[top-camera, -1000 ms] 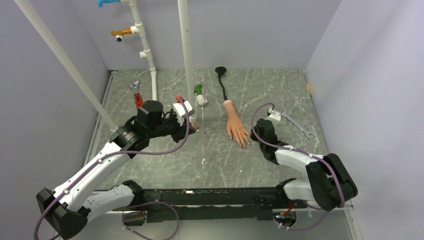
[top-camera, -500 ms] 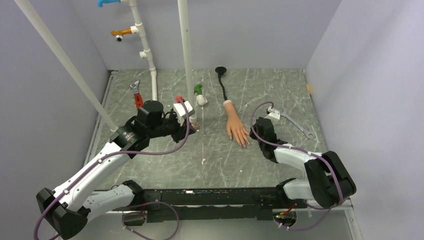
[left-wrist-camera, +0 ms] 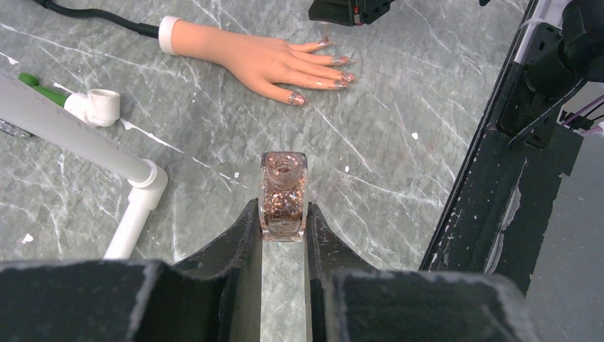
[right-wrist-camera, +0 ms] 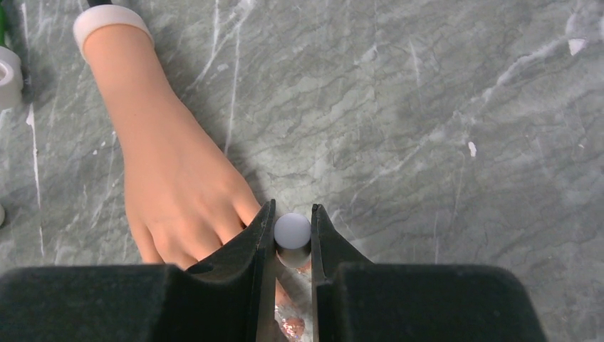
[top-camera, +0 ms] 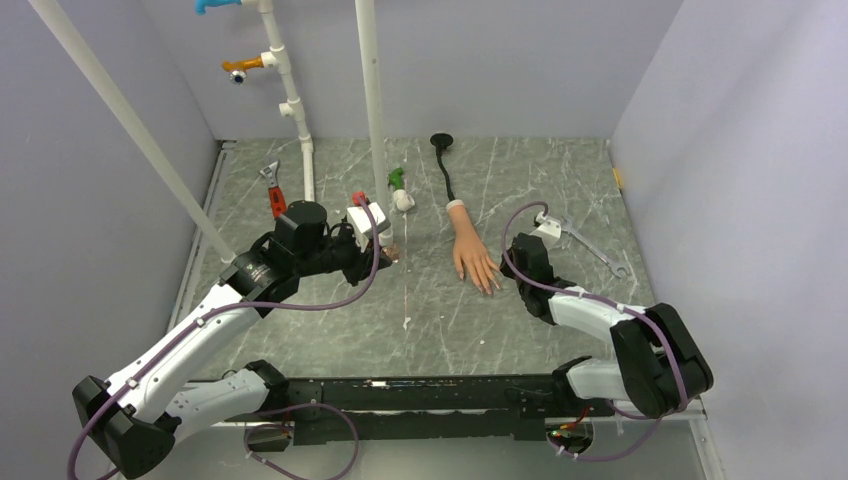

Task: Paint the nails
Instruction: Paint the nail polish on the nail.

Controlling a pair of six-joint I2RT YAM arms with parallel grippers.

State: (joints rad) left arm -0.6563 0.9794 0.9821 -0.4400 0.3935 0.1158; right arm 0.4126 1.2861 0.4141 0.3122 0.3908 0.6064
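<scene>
The peach mannequin hand lies palm down mid-table, with its black stem running to the back. Its nails show glittery polish. My left gripper is shut on a small clear bottle of copper glitter polish, uncapped, held upright left of the hand. My right gripper is shut on the white cap, just beside the fingers; a glittery nail shows between its fingers. In the top view the right gripper sits at the fingertips.
A white PVC pipe rises behind the left gripper, with a pipe piece on the table beside the bottle. A red-handled wrench lies back left, a steel wrench at right, and a green-and-white fitting near the pipe.
My right gripper has shifted very slightly beside the fingertips. The left arm and the bottle have not moved.
</scene>
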